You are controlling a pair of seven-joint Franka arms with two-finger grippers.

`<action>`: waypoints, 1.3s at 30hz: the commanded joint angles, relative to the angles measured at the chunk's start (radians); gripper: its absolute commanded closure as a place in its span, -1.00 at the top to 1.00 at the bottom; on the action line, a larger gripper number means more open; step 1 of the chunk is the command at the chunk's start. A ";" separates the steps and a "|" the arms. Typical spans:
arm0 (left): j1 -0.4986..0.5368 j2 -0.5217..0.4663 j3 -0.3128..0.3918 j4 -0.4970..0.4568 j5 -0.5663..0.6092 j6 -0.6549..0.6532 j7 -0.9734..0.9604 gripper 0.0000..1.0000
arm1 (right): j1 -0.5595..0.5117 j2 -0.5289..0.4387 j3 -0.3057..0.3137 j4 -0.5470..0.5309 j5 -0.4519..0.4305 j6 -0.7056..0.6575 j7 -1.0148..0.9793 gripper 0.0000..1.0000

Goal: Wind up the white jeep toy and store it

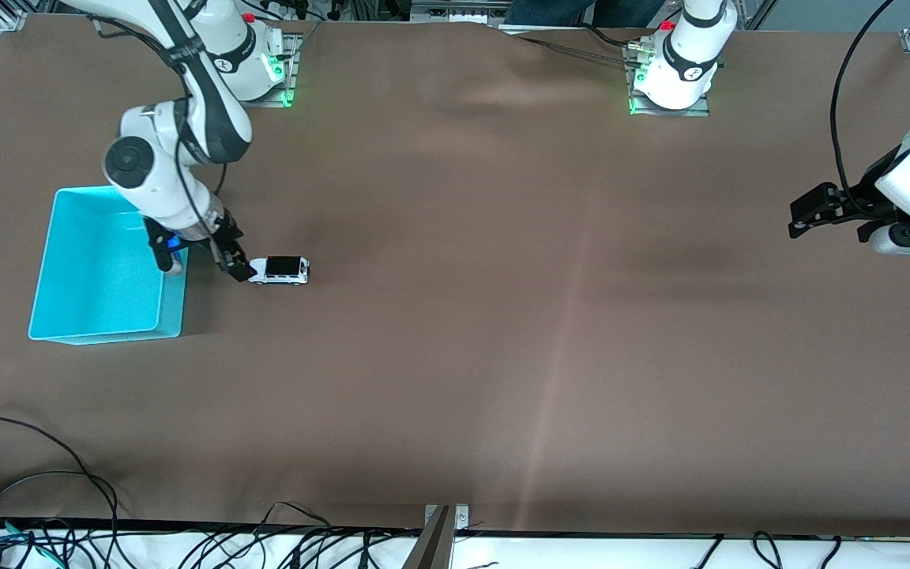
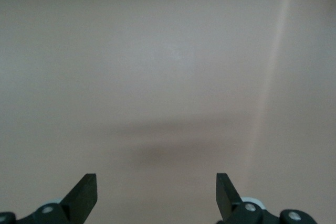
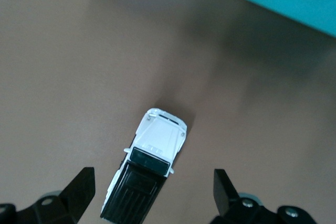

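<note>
A wide table [image 1: 502, 316] covered in brown cloth is carrying everything. A cyan bin [image 1: 68, 316] is sitting on it toward the right arm's end, open side up. The white jeep toy [image 1: 281, 270] is standing on its wheels on the cloth just beside the bin, apart from it. The two arm bases are standing along the table's edge farthest from the front camera

The right gripper [image 1: 201, 257] is held low over the bench [image 1: 502, 316] beside the cyan bin [image 1: 99, 269], fingers [image 3: 79, 190] spread wide. The left gripper [image 1: 830, 217] is parked at the bench's left-arm end, fingers [image 2: 84, 195] spread.
</note>
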 commanded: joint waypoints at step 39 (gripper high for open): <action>0.004 0.008 0.004 0.046 -0.009 -0.010 -0.106 1.00 | 0.076 0.159 -0.025 0.057 -0.015 0.192 0.224 -1.00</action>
